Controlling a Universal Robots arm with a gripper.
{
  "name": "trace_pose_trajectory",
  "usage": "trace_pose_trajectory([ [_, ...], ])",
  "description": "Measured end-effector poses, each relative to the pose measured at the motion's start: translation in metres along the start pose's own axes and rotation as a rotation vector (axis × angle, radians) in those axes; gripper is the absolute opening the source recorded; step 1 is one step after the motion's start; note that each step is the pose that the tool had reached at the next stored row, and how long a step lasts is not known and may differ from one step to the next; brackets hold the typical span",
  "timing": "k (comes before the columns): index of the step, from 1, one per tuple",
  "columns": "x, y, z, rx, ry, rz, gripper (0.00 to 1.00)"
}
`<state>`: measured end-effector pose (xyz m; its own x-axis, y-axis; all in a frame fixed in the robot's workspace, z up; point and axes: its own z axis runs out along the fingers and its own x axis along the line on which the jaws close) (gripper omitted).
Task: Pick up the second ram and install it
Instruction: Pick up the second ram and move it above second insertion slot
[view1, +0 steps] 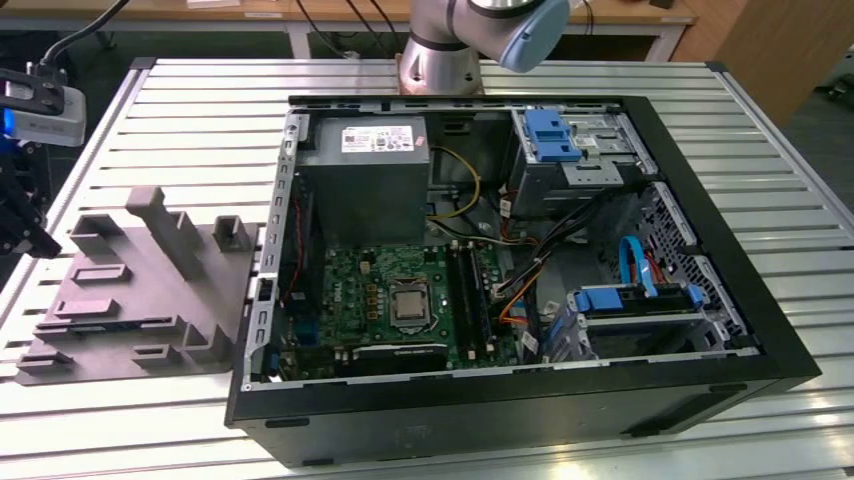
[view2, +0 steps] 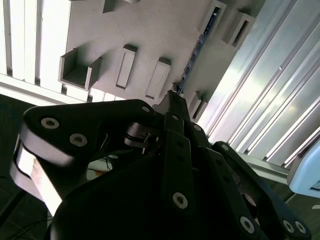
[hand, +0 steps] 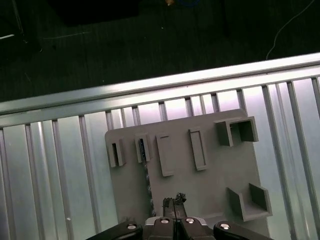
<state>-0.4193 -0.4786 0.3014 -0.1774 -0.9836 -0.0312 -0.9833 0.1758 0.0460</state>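
The counter (view1: 747, 130) is silver with stripes. The holder (view1: 134, 300) is grey. The computer case (view1: 534, 420) is black, its board (view1: 350, 275) green. The second ram (view2: 199, 45) looks dark blue.

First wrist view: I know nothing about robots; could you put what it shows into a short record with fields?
surface: slatted metal table
holder: grey plate with raised pockets, lying flat on the table
part: second ram, a thin dark stick standing on edge in the plate's slots
tool: gripper above the plate, close beside the second ram, not touching it
grip: shut, holding nothing
task state: second ram not yet picked up
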Motion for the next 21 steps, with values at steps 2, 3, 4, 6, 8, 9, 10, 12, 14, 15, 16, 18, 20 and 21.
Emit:
trace_pose_trajectory([
  [2, 0.0011, -0.0003, 0.0021, -0.0002, 0.0003, -0.005, 0.10],
  [3, 0.0015, -0.0004, 0.0031, -0.0003, 0.0004, -0.008, 0.10],
  [4, 0.0019, -0.0006, 0.0042, -0.0004, 0.0006, -0.011, 0.10],
  [6, 0.0023, -0.0010, 0.0064, -0.0007, 0.0010, -0.019, 0.10],
  [8, 0.0024, -0.0012, 0.0071, -0.0011, 0.0015, -0.027, 0.10],
  [9, 0.0024, -0.0012, 0.0071, -0.0011, 0.0015, -0.027, 0.10],
  [10, 0.0024, -0.0012, 0.0071, -0.0011, 0.0016, -0.027, 0.10],
  [12, 0.0025, -0.0012, 0.0072, -0.0010, 0.0014, -0.028, 0.10],
  [14, 0.0027, -0.0013, 0.0078, -0.0010, 0.0016, -0.036, 0.10],
  [15, 0.0028, -0.0013, 0.0080, -0.0012, 0.0019, -0.043, 0.10],
  [16, 0.0030, -0.0014, 0.0083, -0.0016, 0.0024, -0.050, 0.10],
  [18, 0.0037, -0.0016, 0.0093, -0.0019, 0.0028, -0.061, 0.10],
  [20, 0.0047, -0.0018, 0.0106, -0.0021, 0.0032, -0.067, 0.10],
  [21, 0.0052, -0.0019, 0.0115, -0.0022, 0.0031, -0.070, 0.10],
])
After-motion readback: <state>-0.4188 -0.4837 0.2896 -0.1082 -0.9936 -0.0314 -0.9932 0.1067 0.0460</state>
